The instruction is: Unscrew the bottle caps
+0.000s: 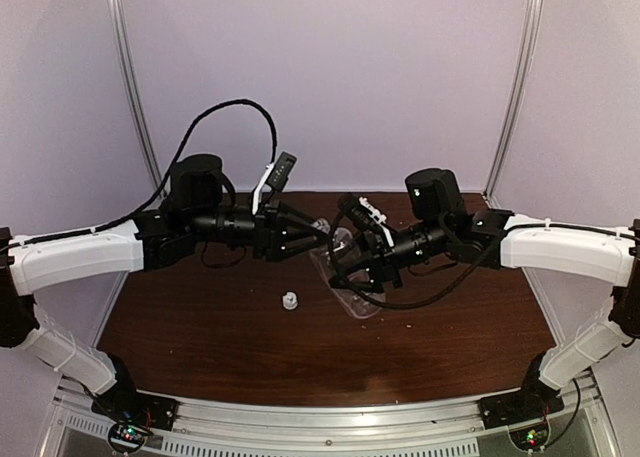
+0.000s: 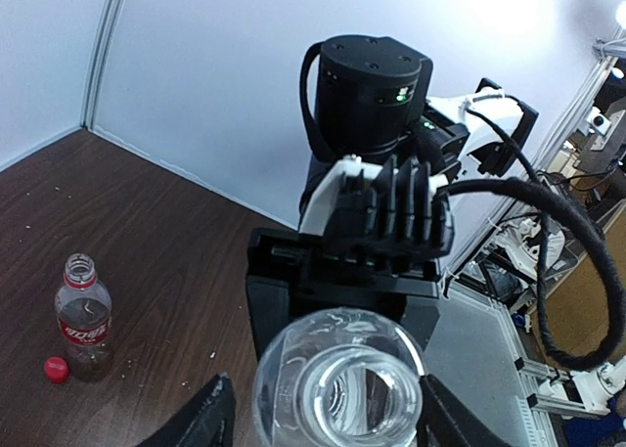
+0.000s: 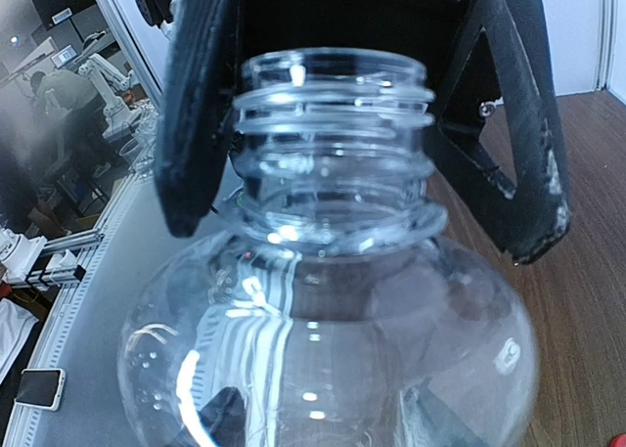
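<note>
Top view, plain clear bottle (image 1: 356,299): tilted, between both arms at mid-table.
Top view, white cap (image 1: 289,300): lying on the table (image 1: 200,337), left of that bottle and apart from it.
Left wrist view, red-labelled bottle (image 2: 83,320): upright and open, with the red cap (image 2: 56,370) just beside it.
Right wrist view, left gripper (image 3: 337,114): fingers parted either side of the bare neck, holding nothing.
Right wrist view, right gripper (image 3: 323,413): closed on the clear bottle's body.

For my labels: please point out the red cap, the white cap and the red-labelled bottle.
red cap (image 2: 56,370): left wrist view, its top.
white cap (image 1: 289,300): top external view, its top.
red-labelled bottle (image 2: 84,332): left wrist view, its label.
</note>
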Robot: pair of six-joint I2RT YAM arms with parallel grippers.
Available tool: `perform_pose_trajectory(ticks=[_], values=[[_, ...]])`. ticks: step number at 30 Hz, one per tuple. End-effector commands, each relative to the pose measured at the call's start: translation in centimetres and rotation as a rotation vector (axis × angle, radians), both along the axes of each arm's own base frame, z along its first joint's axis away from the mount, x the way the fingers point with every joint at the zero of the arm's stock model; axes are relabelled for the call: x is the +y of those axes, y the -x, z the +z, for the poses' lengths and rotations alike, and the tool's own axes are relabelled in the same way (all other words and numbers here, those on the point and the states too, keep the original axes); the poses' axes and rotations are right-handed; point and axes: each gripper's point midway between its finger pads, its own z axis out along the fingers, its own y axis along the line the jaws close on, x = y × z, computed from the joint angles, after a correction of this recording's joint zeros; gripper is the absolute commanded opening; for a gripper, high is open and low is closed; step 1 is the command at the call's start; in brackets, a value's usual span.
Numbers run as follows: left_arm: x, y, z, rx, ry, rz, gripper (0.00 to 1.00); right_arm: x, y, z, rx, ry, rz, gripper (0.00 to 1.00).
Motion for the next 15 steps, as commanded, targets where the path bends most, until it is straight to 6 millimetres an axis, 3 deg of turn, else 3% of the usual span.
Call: perform_pose_trajectory(ticks=[1, 8, 15], values=[[-0.6, 0.5, 2.4, -0.039, 0.074, -0.057, 0.61, 0.6, 0.4, 1.1, -0.021, -0.023, 0.033, 0.40], [-0.8, 0.5, 2.0, -0.035, 0.070, -0.068, 0.46, 0.9, 0.5, 0.6, -0.015, -0.013, 0.041, 0.40], [-0.8, 0.5, 1.5, -0.026, 0.055, -0.071, 0.16, 1.0, -0.5, 0.1, -0.029, 0.012, -0.015, 0.47]])
